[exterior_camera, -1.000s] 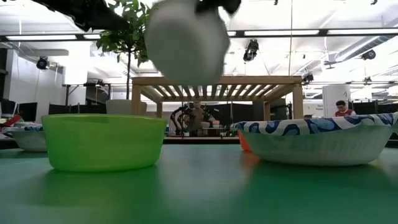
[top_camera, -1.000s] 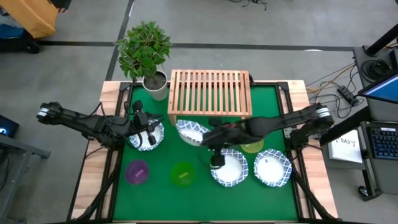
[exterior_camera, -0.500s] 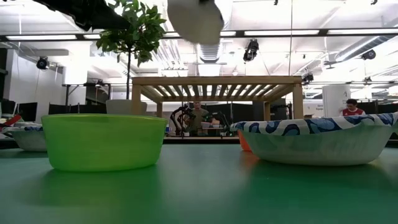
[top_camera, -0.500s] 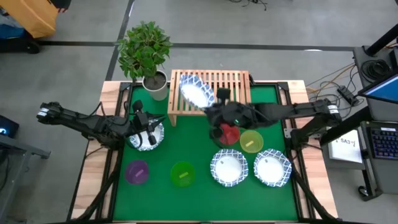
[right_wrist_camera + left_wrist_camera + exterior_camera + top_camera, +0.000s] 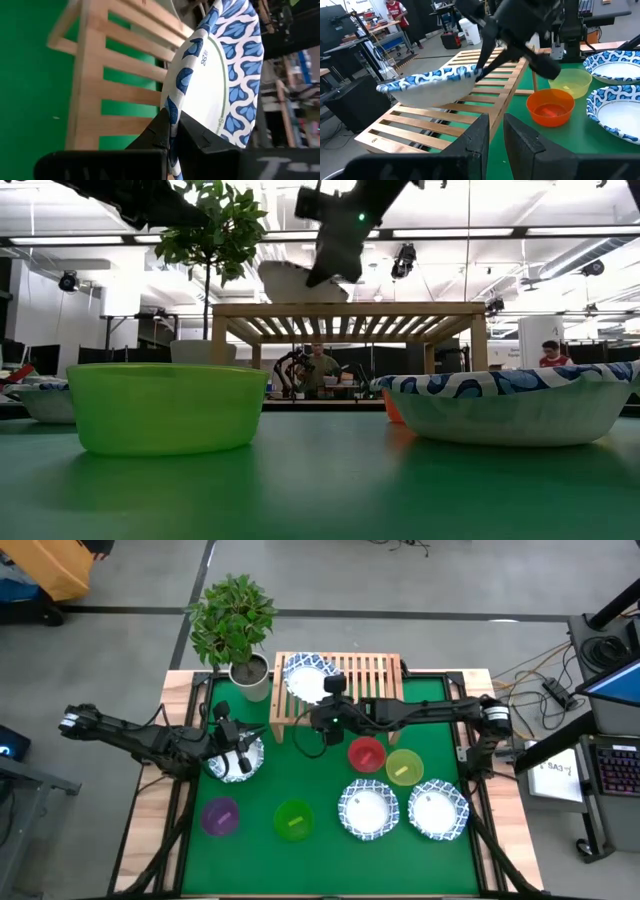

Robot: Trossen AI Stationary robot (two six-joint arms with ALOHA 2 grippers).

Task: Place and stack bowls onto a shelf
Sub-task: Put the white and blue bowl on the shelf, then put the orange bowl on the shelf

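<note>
A wide white bowl with a blue patterned rim hangs in my right gripper over the left end of the light-wood shelf. In the low view that bowl is just above the shelf's top; whether it touches, I cannot tell. My left gripper is shut above another wide bowl at the table's left. Two more wide bowls and the red, yellow-green, green and purple bowls stand on the table. My right gripper pinches the wide bowl's rim between its two fingers, one on the inner side and one on the outer. It comes slanting down from the table's right and near side, at the bowl's near right edge. The bowl is held at a tilt.
A potted plant in a white pot stands at the shelf's far left corner. The green mat lies bare along the near edge. People show in the room beyond the table.
My right gripper has lifted the wide bowl from the table in front of the shelf, carried it toward the far edge and lowered it over the shelf's left end. The bowl was steeply tilted on the way and is now less tilted.
</note>
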